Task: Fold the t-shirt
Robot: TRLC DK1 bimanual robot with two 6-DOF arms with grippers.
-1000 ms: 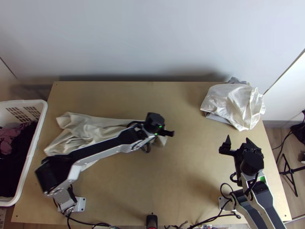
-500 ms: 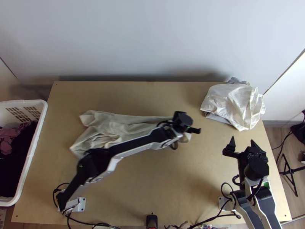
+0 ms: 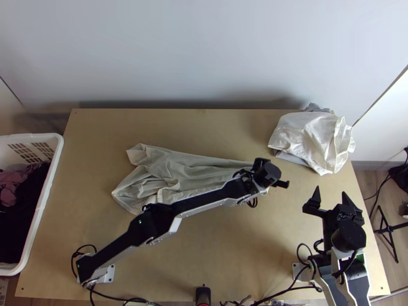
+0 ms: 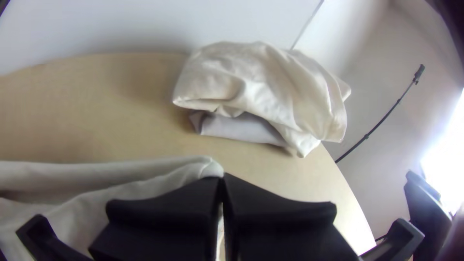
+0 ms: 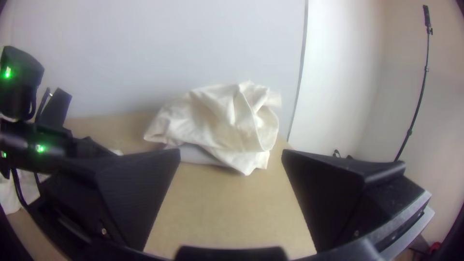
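Observation:
My left gripper [image 3: 275,182] is over the middle-right of the table, at the right end of the pale t-shirt [image 3: 188,171]. The shirt lies bunched and stretched into a long shape, its wider crumpled part toward the left. In the left wrist view my left gripper [image 4: 222,193] is shut on an end of the t-shirt [image 4: 145,181]. My right gripper [image 3: 330,196] stands open at the table's right side, apart from the shirt. Seen in the right wrist view, my right gripper [image 5: 231,159] has nothing between its wide-apart fingers.
A heap of white and grey cloth [image 3: 311,140] rests at the table's back right corner. At the far left stands a white basket [image 3: 38,204] with dark and pink clothes. Bare tabletop [image 3: 204,130] runs along the back.
My left gripper has moved to the right and slightly nearer the front edge, dragging the t-shirt along. The right gripper has shifted a little right and toward the front edge, still open.

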